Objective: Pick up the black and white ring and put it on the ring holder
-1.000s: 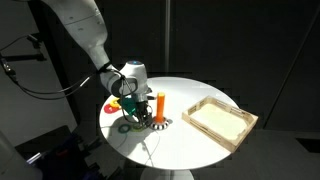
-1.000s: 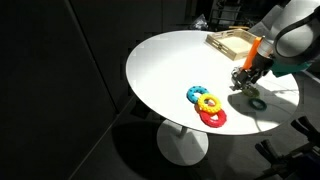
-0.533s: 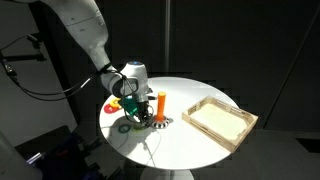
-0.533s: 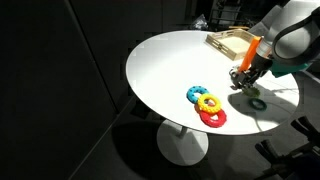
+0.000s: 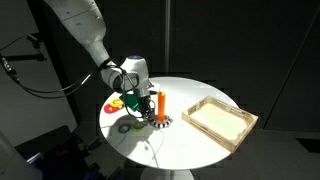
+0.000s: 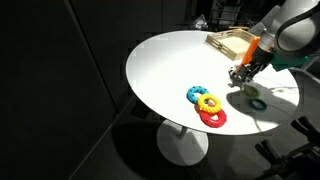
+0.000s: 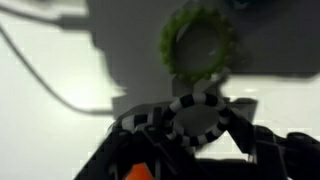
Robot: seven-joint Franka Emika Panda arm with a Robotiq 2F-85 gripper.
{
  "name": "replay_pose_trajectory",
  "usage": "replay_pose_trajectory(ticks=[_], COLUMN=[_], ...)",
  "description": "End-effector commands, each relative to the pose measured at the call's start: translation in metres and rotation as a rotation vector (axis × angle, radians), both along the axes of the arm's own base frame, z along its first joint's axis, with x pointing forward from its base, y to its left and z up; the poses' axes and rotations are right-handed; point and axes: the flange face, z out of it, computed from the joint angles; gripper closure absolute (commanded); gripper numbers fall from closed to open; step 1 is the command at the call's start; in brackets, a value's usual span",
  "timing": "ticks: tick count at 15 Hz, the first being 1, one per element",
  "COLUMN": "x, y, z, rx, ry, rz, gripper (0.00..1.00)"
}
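Observation:
My gripper [image 7: 185, 120] is shut on the black and white ring [image 7: 193, 99], which sits striped between the two dark fingers in the wrist view. The orange ring holder [image 5: 160, 103] stands upright on the round white table, right beside my gripper [image 5: 148, 112]. It also shows in the wrist view [image 7: 135, 172] at the bottom edge and in an exterior view [image 6: 255, 46] behind my gripper [image 6: 240, 74]. The ring is held low, close to the peg's foot and not over its top.
A green ring [image 7: 200, 45] lies on the table [image 5: 180, 145] near my gripper, also seen in both exterior views [image 5: 125, 126] [image 6: 256, 103]. A shallow wooden tray [image 5: 222, 120] [image 6: 228, 42] stands past the peg. A pile of coloured rings [image 6: 208, 106] lies near the table's edge.
My gripper has risen a little and shifted toward the orange peg with the striped ring in it. Nothing else on the table has moved.

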Motion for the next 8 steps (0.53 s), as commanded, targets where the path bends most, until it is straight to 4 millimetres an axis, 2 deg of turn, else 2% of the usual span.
replay_pose_trajectory(ticks=[1,8], x=[0.0,0.01], y=[0.0,-0.016], z=[0.038,0.109], rx=[0.0,-0.013], ry=[-0.045,-0.174], rz=[-0.005,-0.022], gripper=[0.59,0.59])
